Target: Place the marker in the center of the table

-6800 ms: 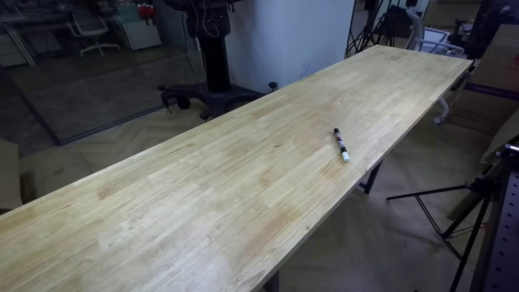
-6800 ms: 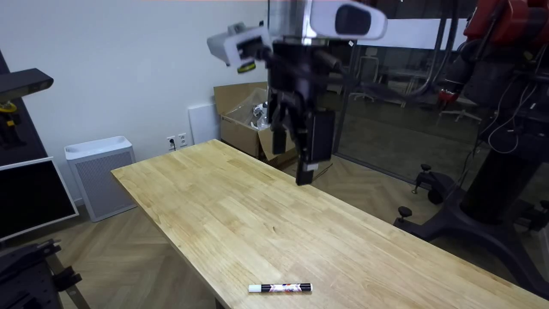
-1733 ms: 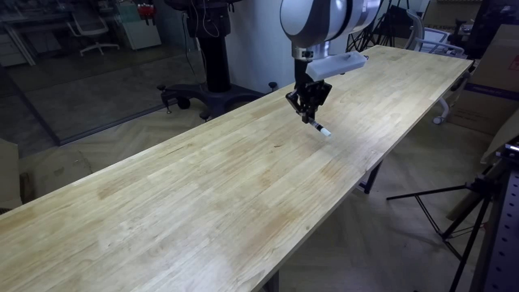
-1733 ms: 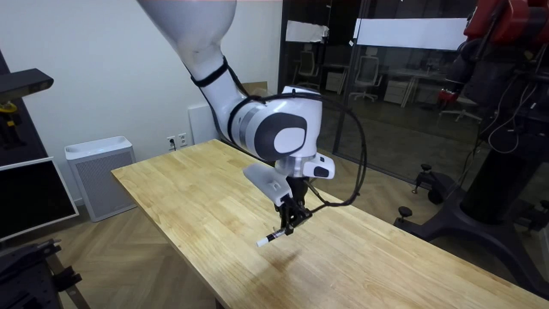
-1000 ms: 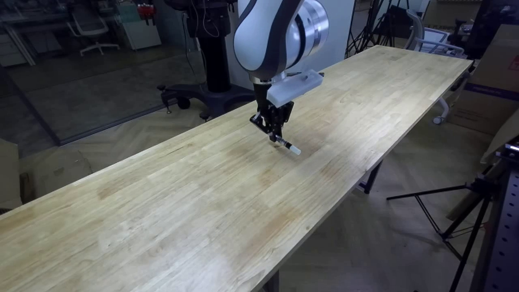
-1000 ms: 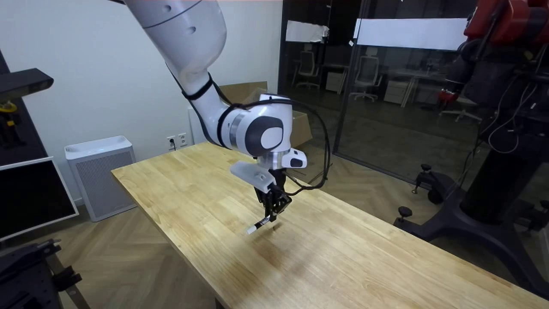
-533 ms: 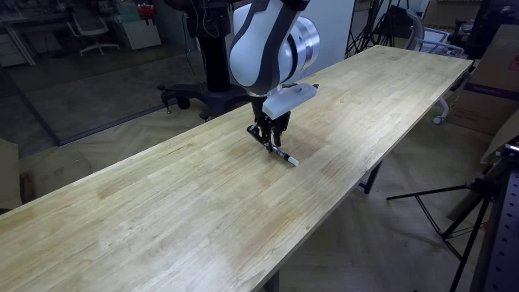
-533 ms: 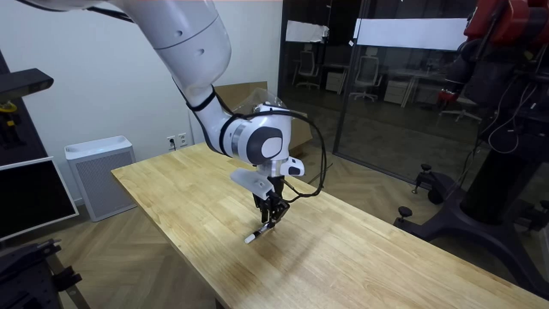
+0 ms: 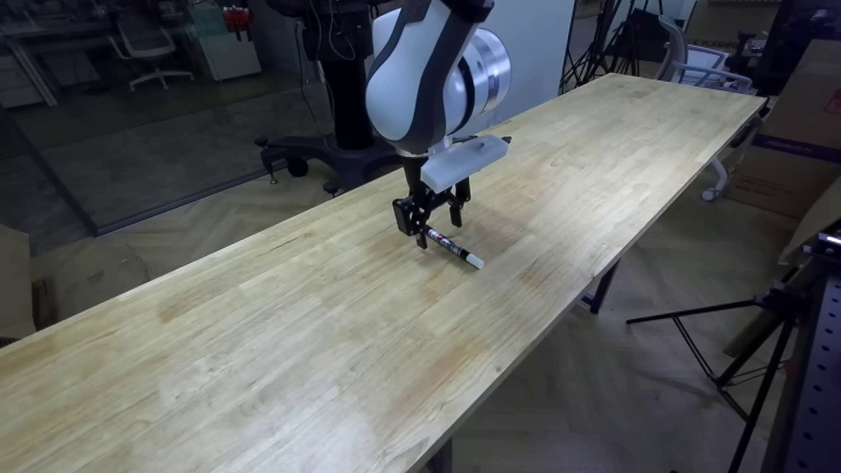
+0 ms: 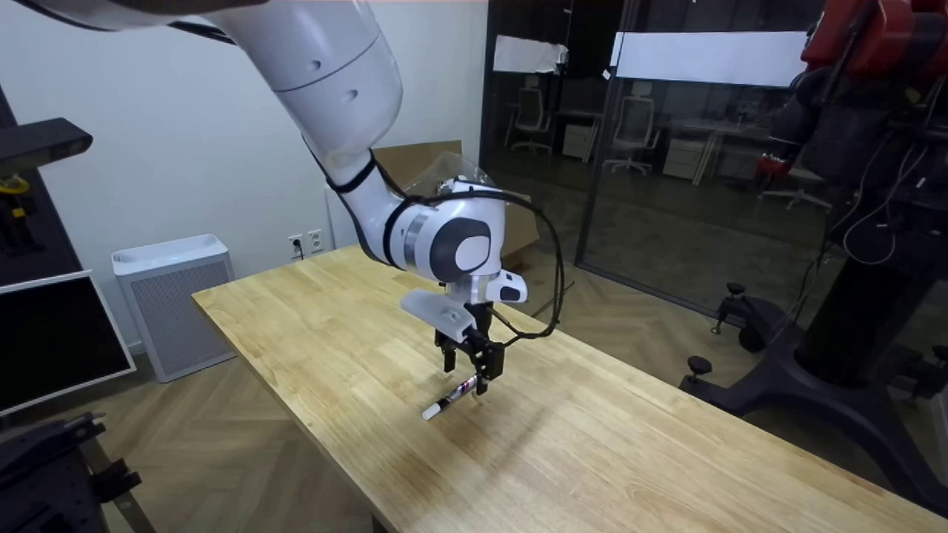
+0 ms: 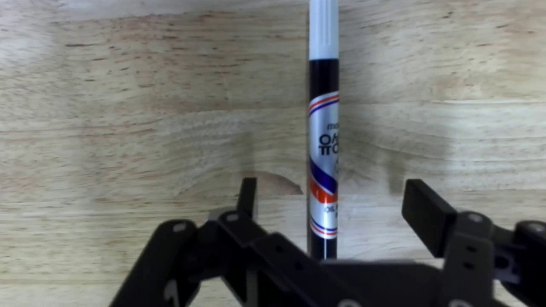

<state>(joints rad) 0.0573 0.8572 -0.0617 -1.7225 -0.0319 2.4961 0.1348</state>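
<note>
The marker lies on the pale wood table. It has a white cap, black ends and a silver label with red and blue stripes. It also shows in an exterior view and, running lengthwise, in the wrist view. My gripper is open, low over the table, around the marker's black rear end. In the wrist view the two fingers stand apart on either side of the marker, with gaps on both sides. The rear tip of the marker is hidden behind the gripper body there.
A black wheeled stand is beyond the table's long edge. A tripod stands off the opposite edge. An open cardboard box and a white air purifier are near the table's end.
The marker was held in the gripper, carried along the table and lowered onto it. In the last half second the fingers have opened and the marker stays lying there.
</note>
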